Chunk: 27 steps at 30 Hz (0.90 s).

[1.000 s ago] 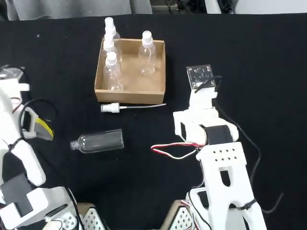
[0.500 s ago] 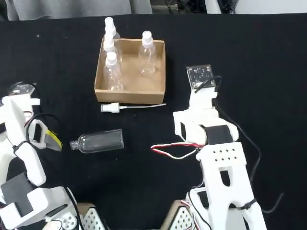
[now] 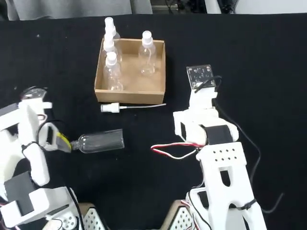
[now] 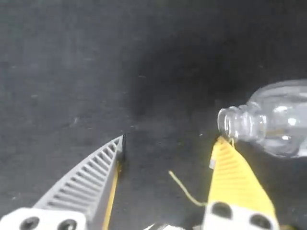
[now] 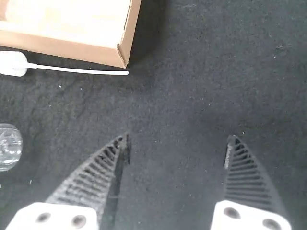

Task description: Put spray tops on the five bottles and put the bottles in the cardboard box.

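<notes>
One uncapped bottle [image 4: 278, 120] lay on its side, neck right by yellow fingertip [image 4: 225, 153] of left gripper [image 4: 171, 139], fingers spread wide. Right gripper [image 5: 179, 138] gaped wide too, over black cloth [image 5: 201, 72]. Loose spray top [image 5: 13, 63] lay ahead of it, against cardboard box [image 5: 72, 48] wall.

A black cloth [image 3: 268, 57] covers the whole table, while along the top edge of the high view lie a grey fabric [image 3: 72, 7] at upper left, dark cables [image 3: 177, 5] at centre and a white surface [image 3: 273, 5] at upper right.
</notes>
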{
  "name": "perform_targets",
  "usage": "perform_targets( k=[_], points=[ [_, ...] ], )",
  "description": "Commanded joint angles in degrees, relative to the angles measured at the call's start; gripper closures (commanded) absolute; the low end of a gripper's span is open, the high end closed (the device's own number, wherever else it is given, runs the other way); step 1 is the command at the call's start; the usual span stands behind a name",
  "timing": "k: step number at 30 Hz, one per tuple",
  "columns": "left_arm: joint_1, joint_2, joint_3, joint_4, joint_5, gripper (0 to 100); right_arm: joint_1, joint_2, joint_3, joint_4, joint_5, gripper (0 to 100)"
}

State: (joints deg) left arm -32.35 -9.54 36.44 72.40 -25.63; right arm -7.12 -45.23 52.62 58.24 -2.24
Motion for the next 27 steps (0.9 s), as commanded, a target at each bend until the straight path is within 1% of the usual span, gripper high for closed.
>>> perform_targets(
  k=[1, 10, 17, 22, 27],
  points=[
    [4.79, -2.73, -0.66, -1.05, 5.54, 73, 0.7, -2.42, -0.13, -1.41, -0.26, 72.3],
    [15.87, -2.64, -1.01, -1.41, 12.75, 73, 0.79, -2.42, -0.13, -1.41, -0.26, 72.2],
    [22.64, -2.73, -1.27, -1.76, 16.88, 73, 0.79, -2.42, -0.13, -1.41, -0.26, 72.2],
    [24.13, -2.73, -1.8, -2.99, 19.96, 73, 0.79, -2.42, -0.13, -1.41, -0.26, 72.2],
    [23.6, -2.81, -3.12, -2.55, 19.96, 73, 0.7, -2.42, -0.13, -1.41, -0.26, 72.2]
  ],
)
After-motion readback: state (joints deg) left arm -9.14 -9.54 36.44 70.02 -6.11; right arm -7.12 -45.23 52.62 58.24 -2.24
